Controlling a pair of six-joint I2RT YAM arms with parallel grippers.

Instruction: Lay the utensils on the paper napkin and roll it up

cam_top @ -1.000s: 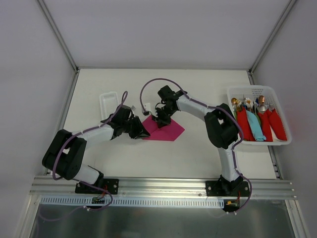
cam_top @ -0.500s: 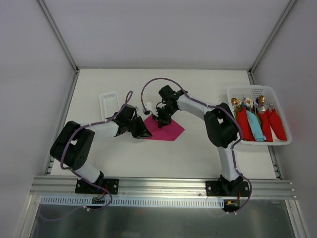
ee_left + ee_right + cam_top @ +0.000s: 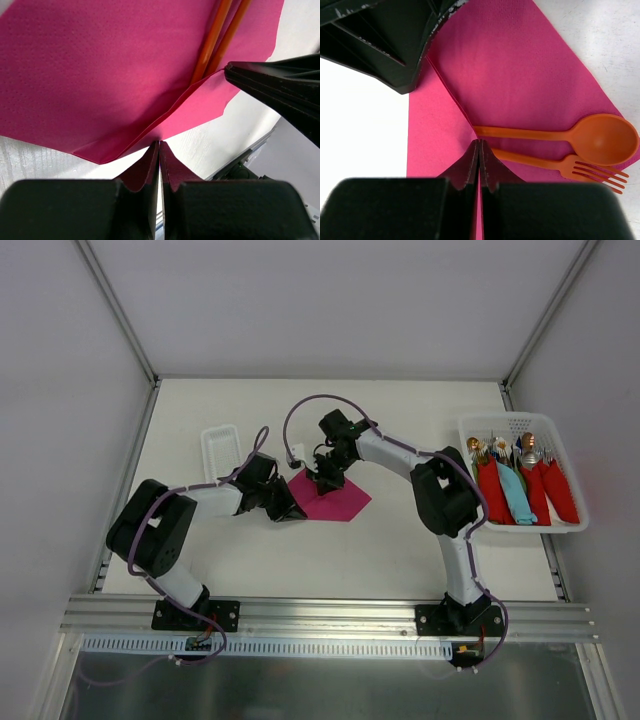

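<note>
The magenta paper napkin (image 3: 338,502) lies mid-table with its left flap folded up over the utensils. In the right wrist view the orange spoon (image 3: 607,140) and orange fork (image 3: 590,171) lie side by side on the napkin (image 3: 520,65), their handles running under the fold. My right gripper (image 3: 479,142) is shut on the flap's edge; it also shows in the top view (image 3: 325,478). My left gripper (image 3: 159,144) is shut on the same fold's edge of the napkin (image 3: 100,65), a little way off from the two orange handles (image 3: 212,37); it also shows in the top view (image 3: 288,507).
A white basket (image 3: 520,423) at the right edge holds red and teal wrapped metal utensils (image 3: 515,490). A small white tray (image 3: 220,448) sits left of the napkin. The two grippers are close together over the napkin's left side.
The left arm's elbow has swung in toward the table's middle while its gripper stayed at the napkin's left edge. The right arm and the napkin have barely moved.
</note>
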